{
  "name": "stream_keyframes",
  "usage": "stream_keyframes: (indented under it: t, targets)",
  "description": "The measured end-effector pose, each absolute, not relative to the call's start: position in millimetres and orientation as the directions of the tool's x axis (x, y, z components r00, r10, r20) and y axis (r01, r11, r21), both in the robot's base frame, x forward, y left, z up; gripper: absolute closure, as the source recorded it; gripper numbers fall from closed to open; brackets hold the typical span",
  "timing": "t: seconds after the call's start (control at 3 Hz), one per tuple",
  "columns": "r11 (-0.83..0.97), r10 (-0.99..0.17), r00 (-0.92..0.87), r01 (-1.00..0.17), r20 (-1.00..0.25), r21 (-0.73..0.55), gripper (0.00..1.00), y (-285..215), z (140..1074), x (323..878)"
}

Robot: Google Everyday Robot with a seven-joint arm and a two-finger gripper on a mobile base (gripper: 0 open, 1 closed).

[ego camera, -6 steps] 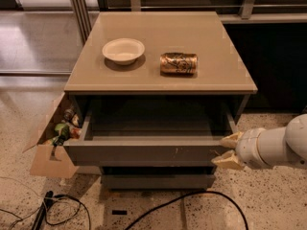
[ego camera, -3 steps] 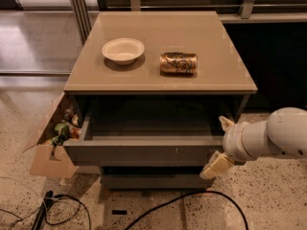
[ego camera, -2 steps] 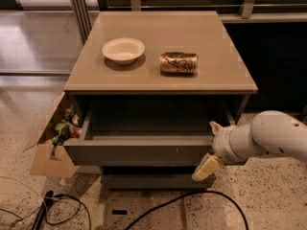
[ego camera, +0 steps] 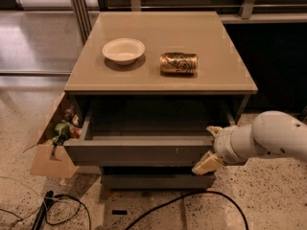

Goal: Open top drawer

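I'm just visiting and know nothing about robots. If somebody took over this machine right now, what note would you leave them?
Pincer: open, at the right end of the top drawer's front, one finger by its upper edge, one by its lower; contact unclear.
Top drawer: pulled well out from under the tabletop.
Done: the drawer is open.
Left: probably only backing the arm away, gently.
On top: a white bowl and a can on its side.

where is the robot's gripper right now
In the camera view, the cream-fingered gripper sits at the right end of the front of the pulled-out dark grey top drawer, fingers open.
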State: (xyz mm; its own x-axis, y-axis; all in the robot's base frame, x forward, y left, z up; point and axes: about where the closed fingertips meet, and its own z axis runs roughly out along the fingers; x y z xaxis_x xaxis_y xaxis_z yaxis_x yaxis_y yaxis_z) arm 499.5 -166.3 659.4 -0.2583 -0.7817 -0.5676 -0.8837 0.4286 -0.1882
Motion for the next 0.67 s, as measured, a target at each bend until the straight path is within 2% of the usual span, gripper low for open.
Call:
stream_keyframes:
  t: [0.33, 0.67]
  targets:
    - [0.429, -0.781, -0.259, -0.883, -0.568, -0.187, 0.50, -166.9, 659.3, 498.8]
    - [0.445, -0.769, -0.275, -0.879, -0.577, -0.174, 0.72, -176.8, 658.3, 485.9]
